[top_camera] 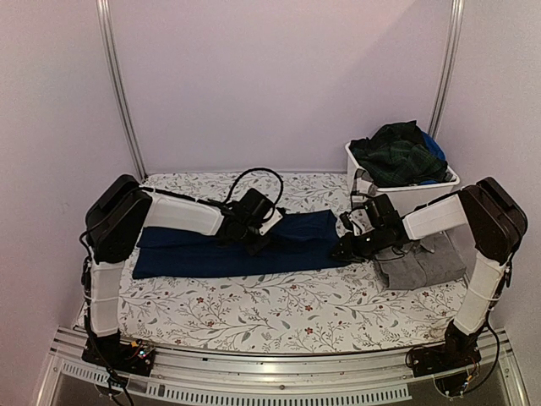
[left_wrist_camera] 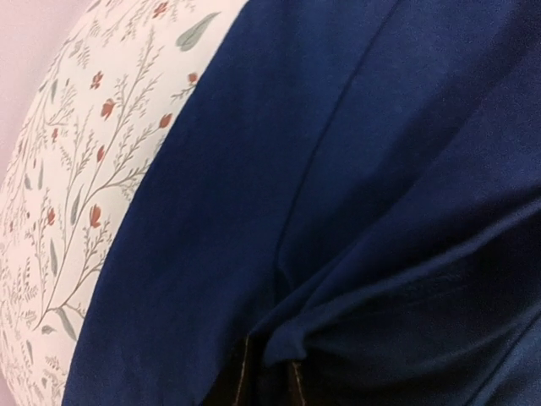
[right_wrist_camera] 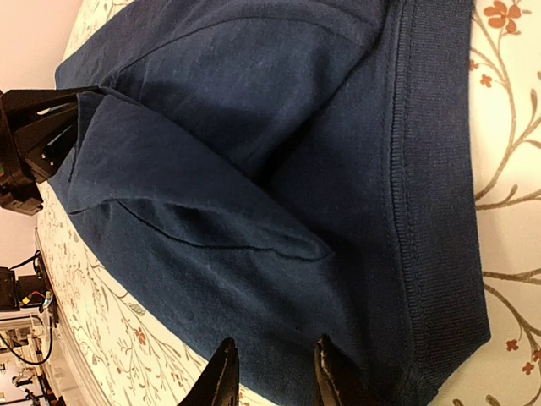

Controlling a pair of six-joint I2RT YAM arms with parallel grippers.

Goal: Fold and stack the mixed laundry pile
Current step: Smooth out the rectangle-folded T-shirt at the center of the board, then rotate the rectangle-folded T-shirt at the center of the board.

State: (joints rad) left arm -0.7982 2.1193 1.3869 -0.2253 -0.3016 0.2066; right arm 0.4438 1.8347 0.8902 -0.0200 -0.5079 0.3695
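Navy garment (top_camera: 211, 254) is spread flat across the middle of the floral table cloth (top_camera: 254, 313), long side running left to right. A fold near its top edge is pinched tight by the left gripper (top_camera: 256, 244), and the cloth can be seen bunched up between the fingers (left_wrist_camera: 243, 376) in the left wrist view. The right gripper (top_camera: 345, 249) is parked at the garment's right end. Its fingers (right_wrist_camera: 221, 372) are held slightly apart over the hem, but whether anything's actually grabbed can't be told. Just beside it, a grey garment (top_camera: 423, 266) is lying in a compact lump. Further back, a dark green plaid garment (top_camera: 397, 152) is heaped in the white bin (top_camera: 414, 193).
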